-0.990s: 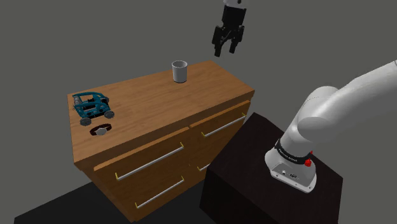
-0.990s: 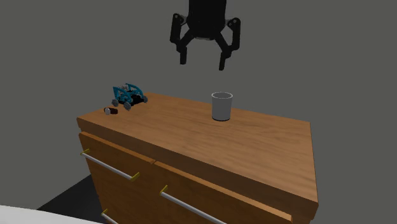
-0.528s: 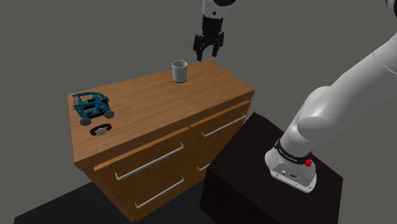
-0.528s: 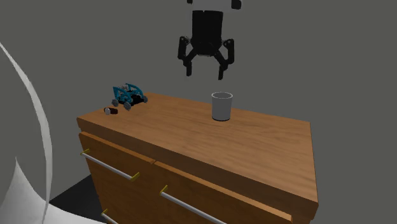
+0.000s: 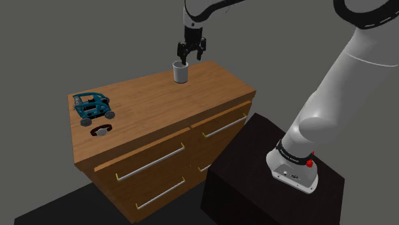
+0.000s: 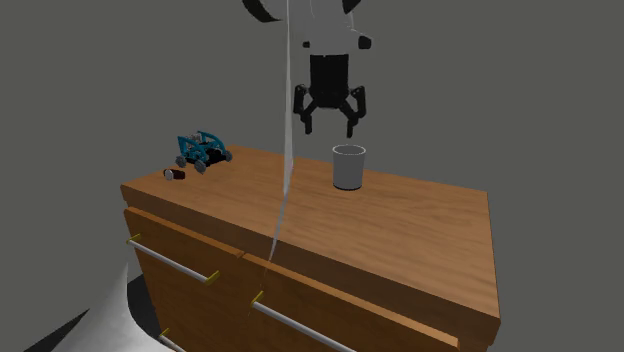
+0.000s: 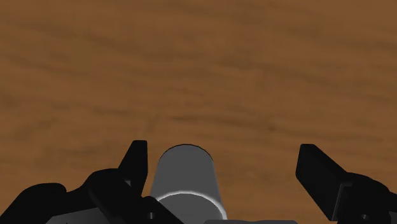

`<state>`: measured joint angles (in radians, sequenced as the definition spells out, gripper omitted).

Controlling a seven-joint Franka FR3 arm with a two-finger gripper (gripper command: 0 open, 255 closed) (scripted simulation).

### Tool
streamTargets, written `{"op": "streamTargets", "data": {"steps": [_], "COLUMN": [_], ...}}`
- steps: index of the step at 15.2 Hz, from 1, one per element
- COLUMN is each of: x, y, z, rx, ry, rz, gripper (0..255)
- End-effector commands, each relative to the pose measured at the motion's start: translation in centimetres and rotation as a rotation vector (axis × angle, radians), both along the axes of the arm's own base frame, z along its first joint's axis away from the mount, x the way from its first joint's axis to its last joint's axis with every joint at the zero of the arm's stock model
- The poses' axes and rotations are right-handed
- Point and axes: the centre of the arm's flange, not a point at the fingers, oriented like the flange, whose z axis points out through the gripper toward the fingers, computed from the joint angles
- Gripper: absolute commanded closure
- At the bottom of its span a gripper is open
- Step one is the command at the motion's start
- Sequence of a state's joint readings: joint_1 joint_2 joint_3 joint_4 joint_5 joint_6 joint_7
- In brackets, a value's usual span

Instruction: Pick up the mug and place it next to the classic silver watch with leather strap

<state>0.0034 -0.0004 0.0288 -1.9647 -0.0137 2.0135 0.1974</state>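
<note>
A plain grey mug [image 5: 181,72] stands upright near the far edge of the wooden dresser top [image 5: 160,102]. My black gripper [image 5: 190,59] hangs open just above its rim, pointing down. In the second exterior view the gripper [image 6: 329,128] is slightly left of the mug [image 6: 348,167], fingertips a little above the rim. The wrist view has the mug [image 7: 184,178] between the spread fingers of the gripper [image 7: 224,156], close to one finger and untouched. The watch [image 5: 101,131], dark red strap and pale face, lies flat at the dresser's other end [image 6: 176,174].
A teal toy car [image 5: 93,106] stands just behind the watch, also seen as a teal toy car [image 6: 203,150]. The dresser has drawers with bar handles [image 5: 150,163]. My dark stand [image 5: 256,166] sits beside it. A white arm part [image 6: 285,150] crosses the second exterior view.
The gripper has come down and toward the shoulder view's left, from high above the dresser to just over the mug. It stays open. Mug, watch and car have not moved.
</note>
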Motion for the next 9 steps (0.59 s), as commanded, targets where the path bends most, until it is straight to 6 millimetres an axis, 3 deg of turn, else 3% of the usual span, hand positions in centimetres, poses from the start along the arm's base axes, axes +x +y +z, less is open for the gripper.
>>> {"op": "streamTargets", "data": {"steps": [1, 9], "x": [2.2, 11.4], "y": [0.4, 1.1], "z": [-1.3, -5.9], "rx": [-0.014, -0.068], "ry": [-0.005, -0.024], "rz": [-0.004, -0.017], "gripper": [0, 0]}}
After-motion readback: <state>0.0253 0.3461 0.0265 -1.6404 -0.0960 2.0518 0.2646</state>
